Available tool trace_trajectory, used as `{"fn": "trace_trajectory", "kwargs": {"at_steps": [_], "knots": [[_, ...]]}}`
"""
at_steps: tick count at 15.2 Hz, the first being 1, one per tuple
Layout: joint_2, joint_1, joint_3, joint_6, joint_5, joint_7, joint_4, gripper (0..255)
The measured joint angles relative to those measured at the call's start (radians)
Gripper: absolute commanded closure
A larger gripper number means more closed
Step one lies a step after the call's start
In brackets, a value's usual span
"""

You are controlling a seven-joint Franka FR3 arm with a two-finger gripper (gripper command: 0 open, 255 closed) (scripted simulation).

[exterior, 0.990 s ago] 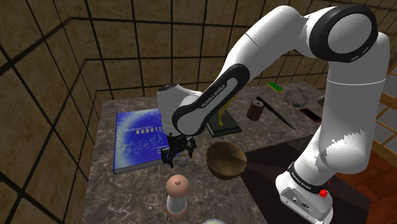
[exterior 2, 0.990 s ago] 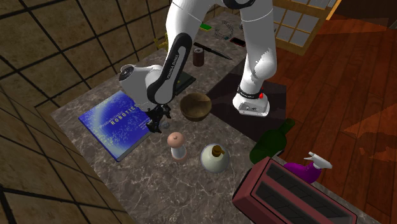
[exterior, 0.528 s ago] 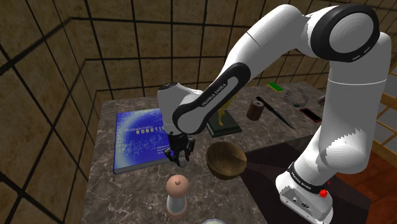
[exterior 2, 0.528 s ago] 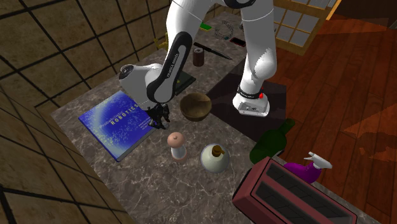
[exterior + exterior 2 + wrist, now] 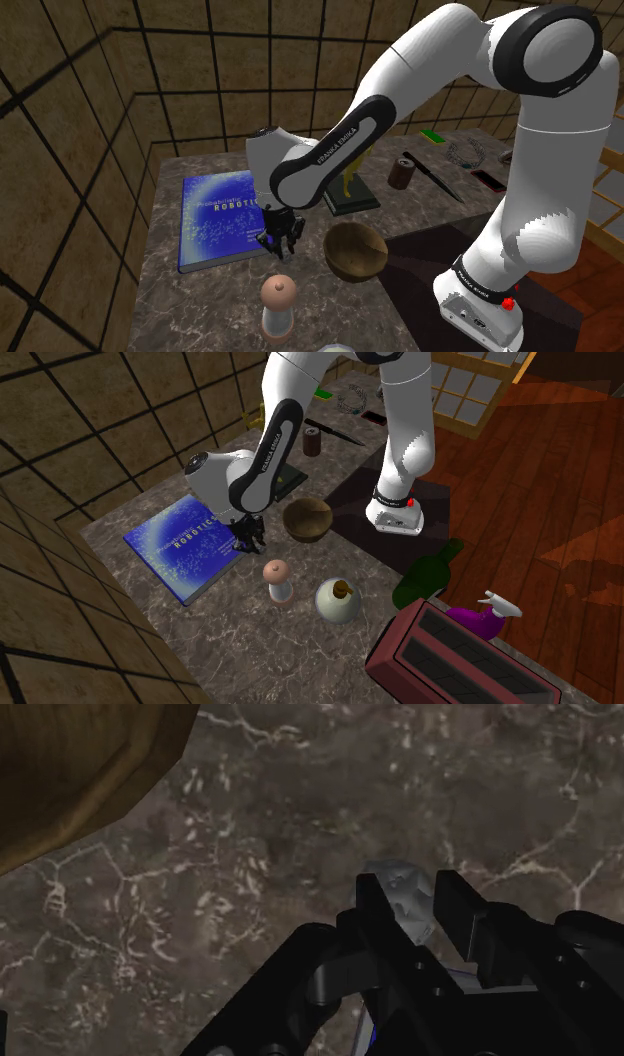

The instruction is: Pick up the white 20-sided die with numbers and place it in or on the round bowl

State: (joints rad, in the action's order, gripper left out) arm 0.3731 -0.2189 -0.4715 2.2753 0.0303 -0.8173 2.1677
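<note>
A blue book (image 5: 218,220) lies on the marble desk (image 5: 200,292) at the shoulder view's left. Just past its near right corner the black fingers (image 5: 372,918) point downward, still apart and not holding the pale faceted die (image 5: 402,892), which sits beyond their tips; whether it touches the surface cannot be told. Further right stands the brown bowl (image 5: 355,250), near the die but apart from it.

Within 1 second the gripper (image 5: 281,248) shifted slightly toward the shoulder view's right and rose a little off the marble tabletop (image 5: 200,300). Its fingers (image 5: 465,914), spread before, drew closer together near the pale die (image 5: 403,894), which had lain beside them.
</note>
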Motion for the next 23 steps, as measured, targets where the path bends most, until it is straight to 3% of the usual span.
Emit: {"fn": "trace_trajectory", "kwargs": {"at_steps": [5,6,8,10,12,17,23], "knots": [[-0.051,0.011,-0.017,-0.049,-0.028,0.013,-0.004,255],[-0.051,0.011,-0.017,-0.049,-0.028,0.013,-0.005,0],[-0.062,0.019,-0.02,-0.003,-0.02,0.044,0.031,0],[-0.069,0.036,-0.024,0.165,0.008,0.137,0.111,0],[-0.062,0.04,-0.021,0.241,0.025,0.165,0.144,0],[0.001,0.016,0.008,0.325,0.074,0.145,0.156,0],[0.015,0.009,0.015,0.34,0.084,0.137,0.157,0]]}}
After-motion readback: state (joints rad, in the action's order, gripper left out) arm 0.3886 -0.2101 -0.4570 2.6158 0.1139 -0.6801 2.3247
